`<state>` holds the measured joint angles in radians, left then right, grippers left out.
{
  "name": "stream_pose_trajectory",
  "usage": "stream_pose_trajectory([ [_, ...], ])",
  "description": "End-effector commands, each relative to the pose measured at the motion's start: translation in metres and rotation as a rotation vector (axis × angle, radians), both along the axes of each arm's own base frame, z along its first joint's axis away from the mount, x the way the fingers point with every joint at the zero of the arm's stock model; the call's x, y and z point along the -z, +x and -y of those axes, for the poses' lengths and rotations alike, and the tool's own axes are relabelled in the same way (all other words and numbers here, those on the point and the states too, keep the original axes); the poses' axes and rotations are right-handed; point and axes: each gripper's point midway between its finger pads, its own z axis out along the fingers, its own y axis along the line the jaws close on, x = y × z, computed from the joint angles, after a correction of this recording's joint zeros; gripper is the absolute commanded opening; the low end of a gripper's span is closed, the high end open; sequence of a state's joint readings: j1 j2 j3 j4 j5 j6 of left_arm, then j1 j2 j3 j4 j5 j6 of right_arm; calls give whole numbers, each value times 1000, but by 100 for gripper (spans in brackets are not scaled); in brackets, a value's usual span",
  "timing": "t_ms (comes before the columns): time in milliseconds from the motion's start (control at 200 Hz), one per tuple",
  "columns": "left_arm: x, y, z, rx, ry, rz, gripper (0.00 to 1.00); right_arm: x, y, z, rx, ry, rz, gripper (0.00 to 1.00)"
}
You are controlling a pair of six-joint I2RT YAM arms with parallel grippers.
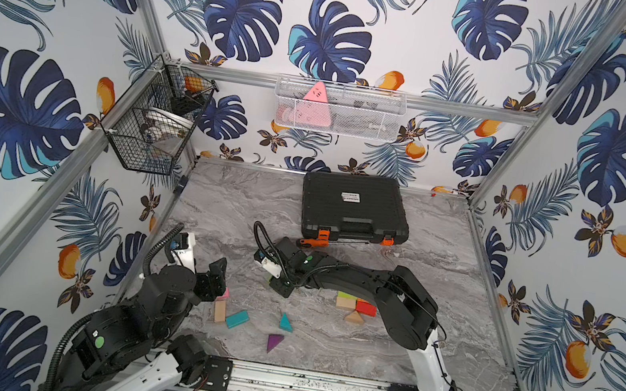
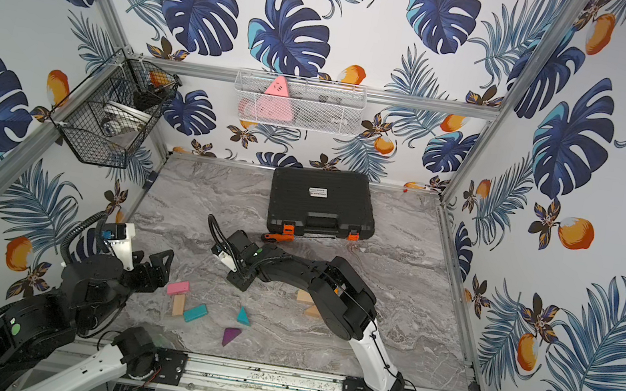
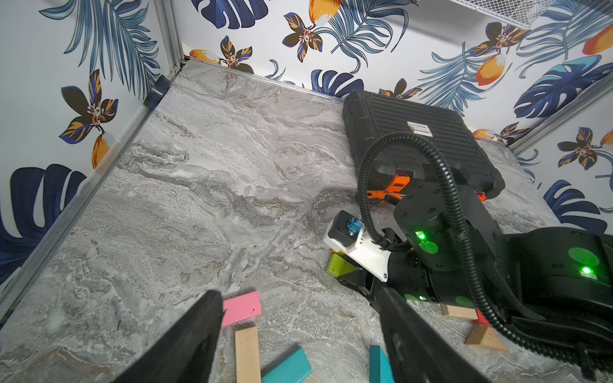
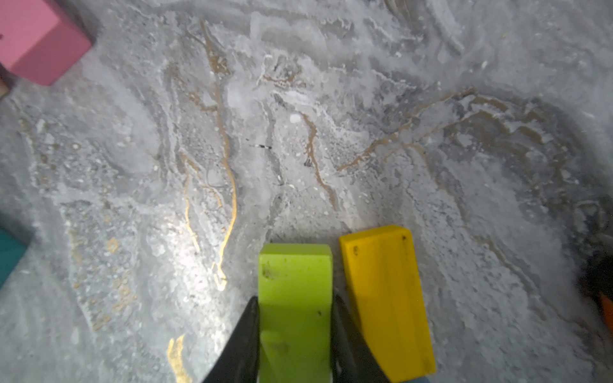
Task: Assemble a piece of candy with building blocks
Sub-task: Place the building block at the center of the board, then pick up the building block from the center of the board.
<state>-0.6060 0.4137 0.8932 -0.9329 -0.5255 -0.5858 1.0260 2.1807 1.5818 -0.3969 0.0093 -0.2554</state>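
Lime-green block (image 4: 295, 265) clamped in the right claw (image 4: 295, 300), just beside a yellow block (image 4: 384, 291) on the grey marble tabletop (image 4: 298, 132); left claw (image 3: 297, 293) jaws spread apart, empty, hanging by the pink block (image 3: 242, 306), with a plain-wood block (image 3: 247, 351), teal block (image 3: 288, 366) and purple triangle block (image 1: 274, 342) lying near it.

Purple triangle (image 1: 274, 342) near teal triangle (image 1: 285, 322)

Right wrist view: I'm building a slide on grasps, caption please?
Right gripper shut on a lime-green block, a yellow block beside it on the marble tabletop.
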Motion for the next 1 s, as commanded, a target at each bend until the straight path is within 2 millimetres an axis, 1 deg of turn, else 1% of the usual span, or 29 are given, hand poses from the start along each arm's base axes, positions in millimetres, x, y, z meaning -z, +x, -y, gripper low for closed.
stream_pose_trajectory([
  [0, -1, 4, 2, -3, -5, 4, 79, -2, 4, 0, -1, -5, 22, 31],
  [50, -1, 5, 3, 0, -3, 0, 79, -3, 6, 1, 6, -6, 34, 33],
  [115, 0, 6, 4, 0, -2, -4, 79, -6, 6, 1, 8, -3, 34, 39],
  [190, 2, 7, 7, 8, 2, -14, 79, -16, 3, -3, 0, 29, 19, 45],
  [245, 6, 9, 9, 14, 5, -30, 79, -26, 1, -5, 1, 65, 15, 49],
  [360, 18, 15, 19, 28, 8, -100, 79, -56, -1, -5, 19, 142, 27, 55],
  [395, 24, 16, 21, 20, 6, -132, 79, -57, -2, -3, 30, 149, 22, 56],
  [405, 27, 16, 22, 14, 2, -142, 79, -69, -2, -2, 33, 169, 32, 56],
  [435, 34, 17, 24, 6, -9, -173, 79, -78, -4, 0, 44, 188, 33, 56],
  [505, 54, 19, 27, -33, -29, -248, 79, -92, -10, 10, 77, 225, 25, 57],
  [530, 61, 19, 25, -63, -32, -277, 79, -97, -12, 14, 90, 245, 24, 57],
  [610, 83, 14, 17, -173, -37, -366, 80, -107, -21, 30, 138, 298, 8, 58],
  [651, 95, 12, 15, -213, -32, -408, 80, -107, -26, 38, 155, 319, 1, 59],
  [726, 116, 9, 13, -259, -15, -479, 81, -112, -27, 53, 205, 359, 11, 59],
  [731, 117, 9, 14, -260, -14, -482, 81, -113, -27, 53, 209, 364, 13, 59],
  [741, 119, 10, 14, -261, -14, -487, 81, -106, -28, 59, 218, 350, 9, 59],
  [781, 128, 9, 16, -270, -10, -511, 81, -105, -29, 68, 254, 351, 15, 59],
  [856, 146, 12, 22, -263, -16, -539, 81, -108, -29, 81, 303, 369, 36, 60],
  [921, 162, 9, 26, -273, -40, -574, 81, -109, -30, 92, 322, 395, 61, 61],
  [996, 174, 7, 30, -274, -68, -601, 81, -108, -30, 104, 345, 417, 77, 62],
])
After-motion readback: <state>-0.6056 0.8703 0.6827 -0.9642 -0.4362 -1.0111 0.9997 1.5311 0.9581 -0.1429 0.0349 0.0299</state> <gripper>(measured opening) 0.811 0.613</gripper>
